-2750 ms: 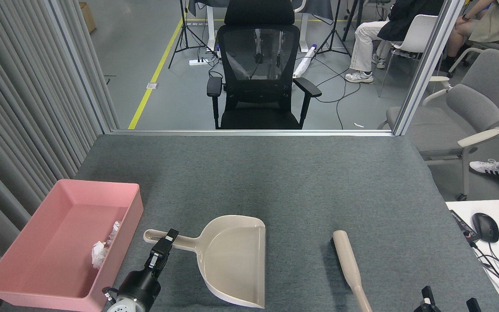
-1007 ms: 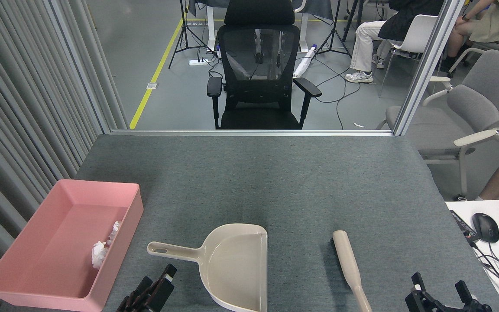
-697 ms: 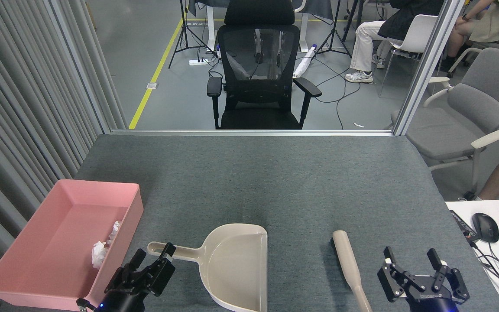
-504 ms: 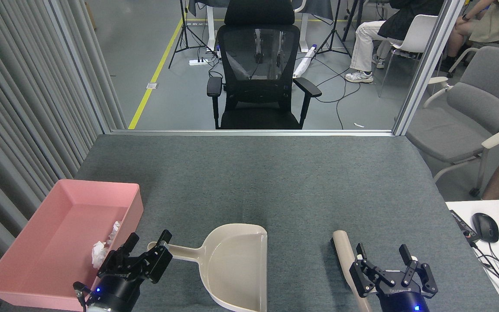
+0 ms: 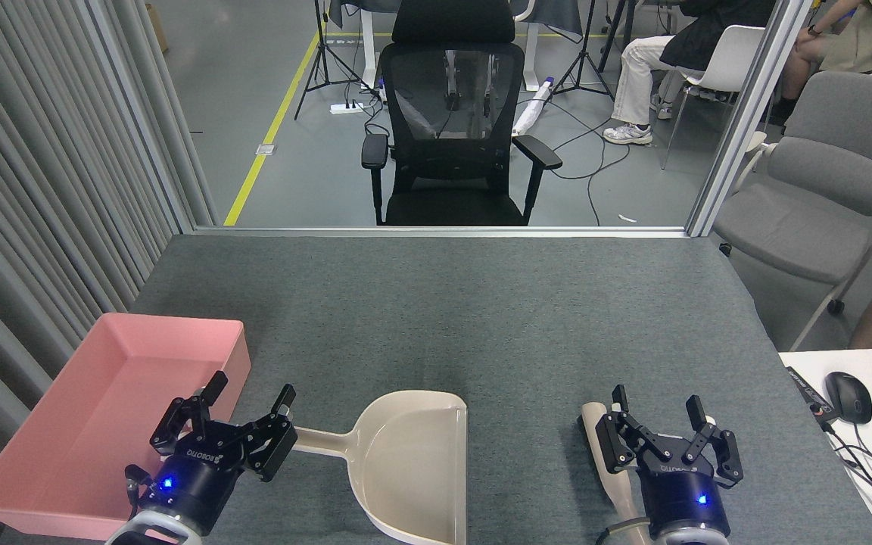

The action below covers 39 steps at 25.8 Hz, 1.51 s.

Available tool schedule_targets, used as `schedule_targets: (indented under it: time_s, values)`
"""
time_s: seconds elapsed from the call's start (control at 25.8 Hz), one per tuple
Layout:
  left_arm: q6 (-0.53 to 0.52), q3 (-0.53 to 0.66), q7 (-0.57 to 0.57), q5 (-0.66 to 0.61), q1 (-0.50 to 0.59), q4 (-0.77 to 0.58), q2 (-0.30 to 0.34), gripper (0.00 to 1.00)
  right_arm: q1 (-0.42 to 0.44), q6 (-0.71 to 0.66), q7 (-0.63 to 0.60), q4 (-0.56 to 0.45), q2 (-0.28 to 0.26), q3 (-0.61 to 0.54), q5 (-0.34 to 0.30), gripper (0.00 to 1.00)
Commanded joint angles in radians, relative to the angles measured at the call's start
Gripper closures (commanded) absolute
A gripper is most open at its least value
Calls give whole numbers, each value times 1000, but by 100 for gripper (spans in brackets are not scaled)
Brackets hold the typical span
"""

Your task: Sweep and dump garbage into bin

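Hovering with fingers spread, left end effector [image 5: 247,404] over pink bin [image 5: 57,446], right end effector [image 5: 658,419] likewise spread, contents hidden.

On the table [image 5: 481,303], the tray [image 5: 103,356] sits at the near left edge, partly behind the left gripper [image 5: 248,403], whose spread fingers [image 5: 282,401] straddle the dustpan [image 5: 413,462] handle's end. The dustpan's scoop lies right of those fingers. Farther right, the brush [image 5: 593,424] lies just left of the right gripper [image 5: 657,415], its fingers apart
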Motion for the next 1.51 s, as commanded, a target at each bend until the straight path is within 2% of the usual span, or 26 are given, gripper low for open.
schedule_targets:
  time_s: [0.0,0.12,0.27,0.46,0.77,0.93,1.47]
  values:
    - [3,-2,2,-24,-3,6,-10,2,-15,4,-1,3,26,29,35,3]
    - [23,1,-4,-48,-11,31,-23,2,-11,4,-1,11,65,49,120,3]
    - [118,-1,-21,-54,-22,35,-30,2,-2,-4,-1,9,84,51,134,3]
    - [139,-4,-41,-56,-10,34,-66,2,-2,-38,-4,6,80,48,117,2]
    - [70,2,-44,-53,-22,68,-8,2,40,-105,-38,-5,58,29,107,2]
    - [70,8,-44,-48,-22,69,-10,2,41,-125,-45,-5,46,9,-11,2]
    - [70,12,-46,-50,-22,69,-7,2,41,-130,-45,-5,23,14,-13,2]
